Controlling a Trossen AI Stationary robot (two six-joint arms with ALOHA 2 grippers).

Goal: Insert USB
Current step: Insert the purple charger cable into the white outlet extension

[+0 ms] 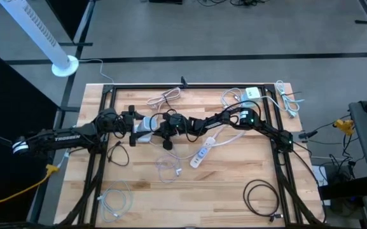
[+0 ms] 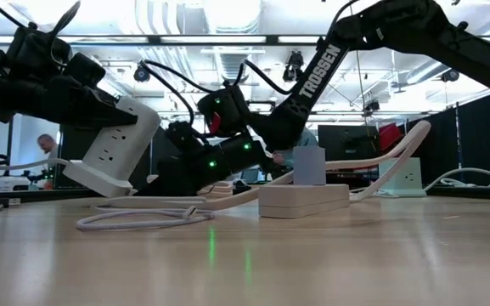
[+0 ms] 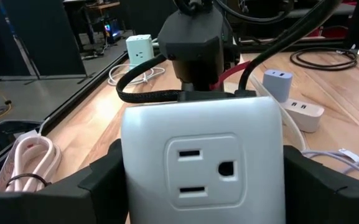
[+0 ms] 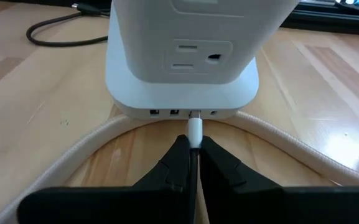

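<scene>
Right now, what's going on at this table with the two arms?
The left gripper holds a white power cube tilted up off the wooden table. The right gripper, jaws shut on a white USB plug, has the plug's tip at one of the ports in the cube's base. How far in it is can't be seen.

The high view looks straight down on the whole wooden table (image 1: 221,191). The low view sits at tabletop height, facing across it into the room. Each wrist view looks closely at the white charging tower (image 3: 203,158) (image 4: 182,56) from opposite sides; the overhead and low views share it too (image 1: 144,127) (image 2: 113,144).
</scene>
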